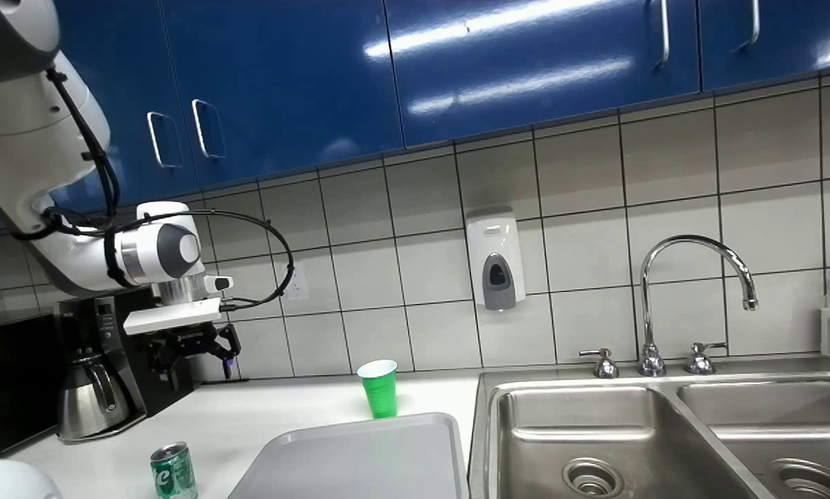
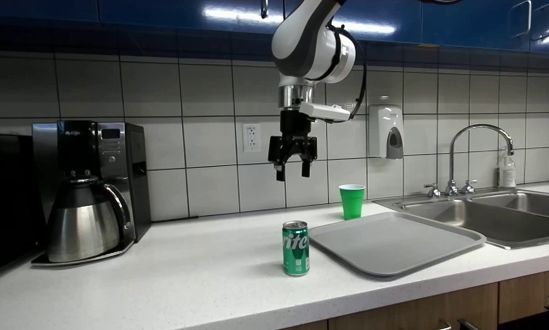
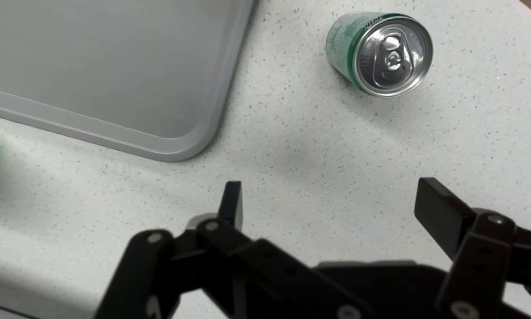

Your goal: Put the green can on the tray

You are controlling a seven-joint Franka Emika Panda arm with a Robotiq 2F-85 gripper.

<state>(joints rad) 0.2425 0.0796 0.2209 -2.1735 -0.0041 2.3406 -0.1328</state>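
Observation:
The green can stands upright on the white counter, just beside the tray, in both exterior views. The wrist view shows its silvery top at the upper right. The light-grey tray lies flat between the can and the sink, and is bare. It also shows in an exterior view and at the upper left of the wrist view. My gripper is open and empty, pointing down well above the counter. In the wrist view its fingers are wide apart, below the can in the picture.
A bright green cup stands behind the tray near the tiled wall. A coffee maker with a steel carafe is at the left. A steel sink with a tall faucet is at the right. Blue cabinets hang above.

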